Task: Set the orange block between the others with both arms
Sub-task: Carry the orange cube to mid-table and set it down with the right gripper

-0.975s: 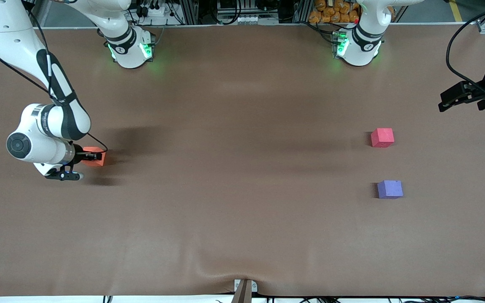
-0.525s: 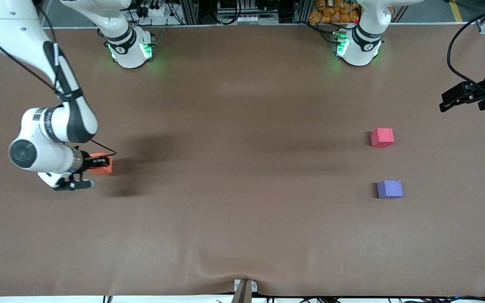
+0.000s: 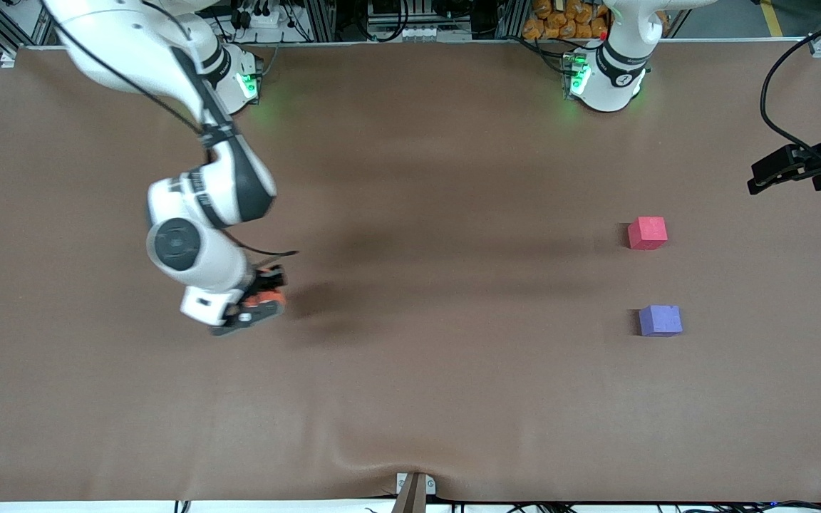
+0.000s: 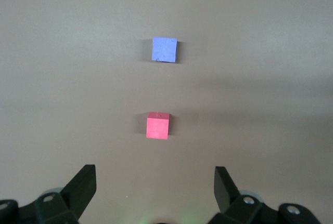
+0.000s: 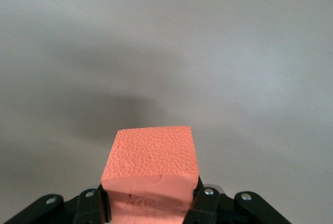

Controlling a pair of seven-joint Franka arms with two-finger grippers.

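Note:
The orange block [image 3: 269,295] hangs above the table between the jaws of my right gripper [image 3: 266,298], which is shut on it; the right wrist view shows the block [image 5: 151,164] squeezed at both sides by that gripper [image 5: 151,206]. The red-pink cube [image 3: 647,233] and the purple-blue cube [image 3: 660,320] rest on the table toward the left arm's end, a gap between them, the purple-blue one nearer the front camera. My left gripper [image 3: 763,176] waits open and empty in the air over that end of the table. Its wrist view shows both cubes [image 4: 157,126] [image 4: 165,50] past the gripper [image 4: 155,176].
A brown cloth [image 3: 410,178] covers the table, with a wrinkle [image 3: 410,456] and a small bracket [image 3: 414,490] at the edge nearest the front camera. The two green-lit arm bases [image 3: 221,82] [image 3: 603,78] stand along the edge farthest from it.
My right arm has lifted the orange block off the table and swung it toward the middle of the table. The left arm has barely moved, and both cubes stay put.

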